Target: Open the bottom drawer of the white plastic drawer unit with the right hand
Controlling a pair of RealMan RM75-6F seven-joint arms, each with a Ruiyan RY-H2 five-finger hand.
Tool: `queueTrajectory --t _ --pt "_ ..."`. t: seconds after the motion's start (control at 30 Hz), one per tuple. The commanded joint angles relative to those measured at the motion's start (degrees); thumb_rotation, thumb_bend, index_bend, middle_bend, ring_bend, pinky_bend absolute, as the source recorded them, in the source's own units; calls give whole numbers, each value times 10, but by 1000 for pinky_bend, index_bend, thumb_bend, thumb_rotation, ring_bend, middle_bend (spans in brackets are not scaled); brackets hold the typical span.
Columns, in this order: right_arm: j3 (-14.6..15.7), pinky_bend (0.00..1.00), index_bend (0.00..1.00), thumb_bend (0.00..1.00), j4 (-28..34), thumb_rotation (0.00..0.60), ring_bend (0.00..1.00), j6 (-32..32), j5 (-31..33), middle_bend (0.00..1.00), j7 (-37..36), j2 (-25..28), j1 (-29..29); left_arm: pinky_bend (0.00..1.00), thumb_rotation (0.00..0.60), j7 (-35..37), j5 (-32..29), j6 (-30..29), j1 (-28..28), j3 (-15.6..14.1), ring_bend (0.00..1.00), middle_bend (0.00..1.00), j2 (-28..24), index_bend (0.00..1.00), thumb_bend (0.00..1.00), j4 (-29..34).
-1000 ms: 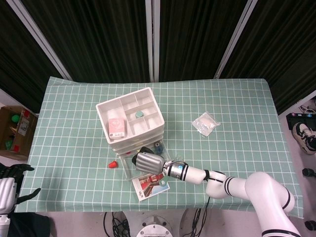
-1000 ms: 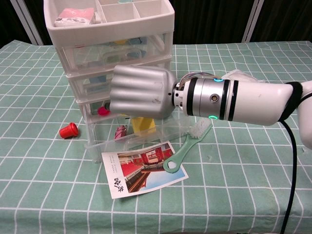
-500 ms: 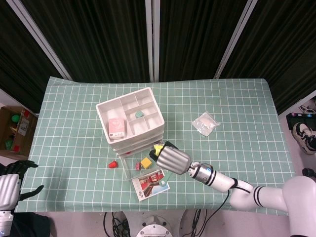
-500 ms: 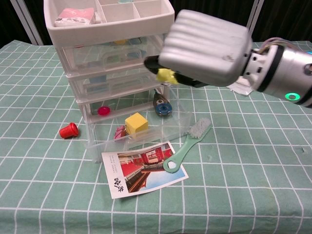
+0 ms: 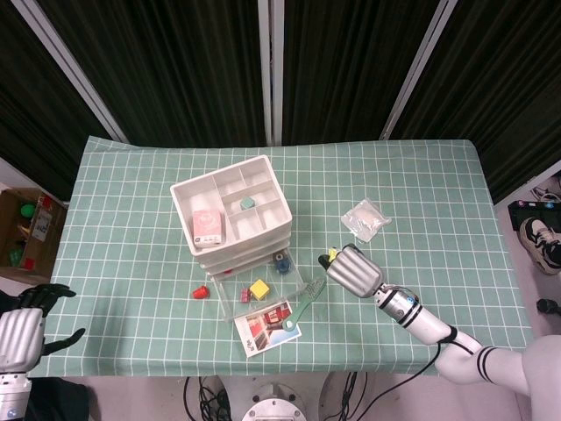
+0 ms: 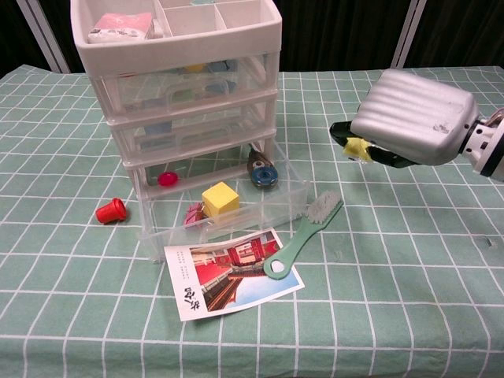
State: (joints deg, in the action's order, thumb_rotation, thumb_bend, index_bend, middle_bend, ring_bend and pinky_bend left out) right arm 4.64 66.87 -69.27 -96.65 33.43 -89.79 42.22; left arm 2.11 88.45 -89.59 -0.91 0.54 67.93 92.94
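Left of the right robot hand (image 6: 409, 118), bottom drawer (image 6: 228, 213) already out; lift clear, fingers curled on yellow piece (image 6: 356, 147).

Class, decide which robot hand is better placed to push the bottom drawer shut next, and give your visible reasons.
Probably the right robot hand: it hangs above the table beside the open bottom drawer. The left robot hand sits off the table's near-left corner, far from the unit.
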Motion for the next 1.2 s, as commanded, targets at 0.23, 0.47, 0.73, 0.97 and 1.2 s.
queueTrajectory --t 0.23,0.47,0.73,0.97,1.2 --pt "-3 1000 58 355 -25 600 959 25 -1 896 8 -37 -12 210 600 1 4 -6 -2 -2 219 286 0 349 45 -1" --pt "-26 981 0 159 38 600 773 -3 21 645 40 -4 -41 210 600 5 5 -5 1 1 219 286 3 349 45 -5" --pt "-46 218 0 207 219 600 138 -110 88 185 -22 125 -144 210 600 -15 -2 -3 10 12 219 286 17 349 44 -25" --pt "-5 0 0 211 328 600 0 -147 111 0 -177 265 -228 210 600 -31 -4 7 20 16 219 286 29 349 45 -36" --pt "27 0 0 214 334 600 0 -188 78 0 -278 317 -292 209 600 -33 -2 8 25 17 219 286 35 346 45 -31"
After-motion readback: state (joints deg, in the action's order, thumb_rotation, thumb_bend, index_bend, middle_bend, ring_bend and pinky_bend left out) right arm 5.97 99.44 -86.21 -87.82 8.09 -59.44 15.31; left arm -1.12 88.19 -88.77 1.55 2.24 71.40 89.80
